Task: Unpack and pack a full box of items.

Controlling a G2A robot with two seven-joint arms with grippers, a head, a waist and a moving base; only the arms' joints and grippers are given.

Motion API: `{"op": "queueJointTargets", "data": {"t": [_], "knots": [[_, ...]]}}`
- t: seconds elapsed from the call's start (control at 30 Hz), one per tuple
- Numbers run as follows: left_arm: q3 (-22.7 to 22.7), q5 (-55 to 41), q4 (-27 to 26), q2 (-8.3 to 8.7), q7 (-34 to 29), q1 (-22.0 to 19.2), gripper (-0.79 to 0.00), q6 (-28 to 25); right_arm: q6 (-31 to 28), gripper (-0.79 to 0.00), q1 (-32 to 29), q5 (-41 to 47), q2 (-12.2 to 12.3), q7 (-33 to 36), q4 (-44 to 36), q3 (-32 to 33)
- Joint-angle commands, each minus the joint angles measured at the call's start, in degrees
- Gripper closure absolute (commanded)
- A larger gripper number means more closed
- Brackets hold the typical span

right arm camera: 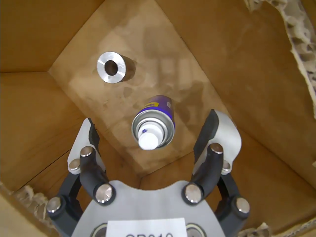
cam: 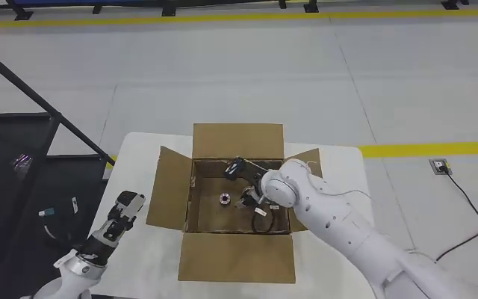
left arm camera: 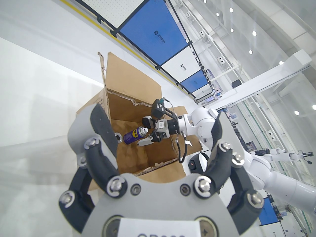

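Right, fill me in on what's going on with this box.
The right arm's tool is down inside the open brown cardboard box, fingers open on either side of a blue spray can with a white nozzle, not touching it. A silver metal cylinder with a bored hole sits apart from the can on the box floor. The left arm's tool is open and empty over the white table beside the box.
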Motion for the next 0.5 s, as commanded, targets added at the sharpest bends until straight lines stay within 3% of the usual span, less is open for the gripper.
{"op": "queueJointTargets", "data": {"t": [0.0, 0.07, 0.3, 0.47], "knots": [[0.0, 0.0, 0.0, 0.00, 0.0, 0.0, -0.785, 0.0, 0.6, -0.206, 0.4, -0.8, -0.8, -0.1, 1.7, -0.6], [0.0, 0.0, 0.0, 0.00, 0.0, 0.0, -0.785, 0.0, 0.7, 0.000, 0.6, -0.7, -1.4, 0.1, 2.8, -0.9], [0.0, 0.0, 0.0, 0.00, 0.0, 0.0, -0.785, 0.0, 1.6, 0.000, 0.9, -1.2, -2.4, 1.4, 2.8, -0.4], [0.0, 0.0, 0.0, 0.00, 0.0, 0.0, -0.785, 0.0, 2.5, 0.000, -0.3, -0.3, -1.0, 1.6, -3.7, 3.6]]}}
